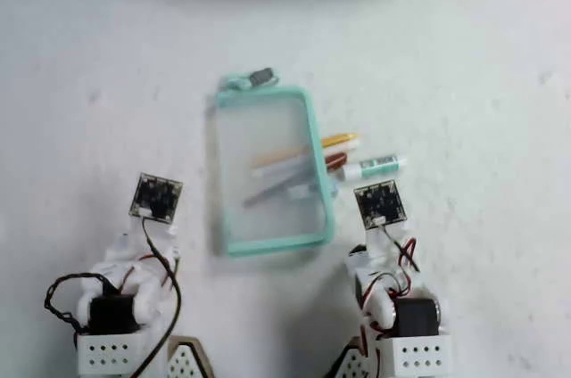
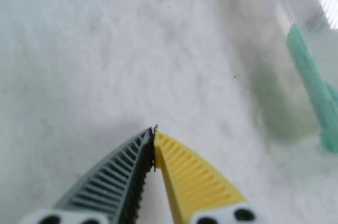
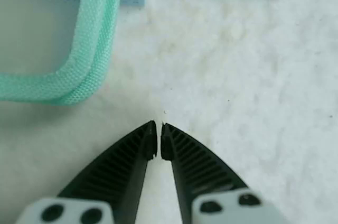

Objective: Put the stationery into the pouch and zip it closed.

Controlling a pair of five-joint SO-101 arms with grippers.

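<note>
Pouch [image 1: 268, 173] flat mid-frame on desk [image 1: 107, 57], pens [image 1: 343, 140] poking from right side, seemingly half inserted; left gripper [image 2: 154, 131] and right gripper [image 3: 157, 126] pinched together, empty, parked low in frame.

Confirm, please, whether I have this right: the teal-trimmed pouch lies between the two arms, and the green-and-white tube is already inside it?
Not quite: the green-and-white tube is outside, lying on the table beside the teal-trimmed pouch, as the high view shows. The rest is right.
</note>
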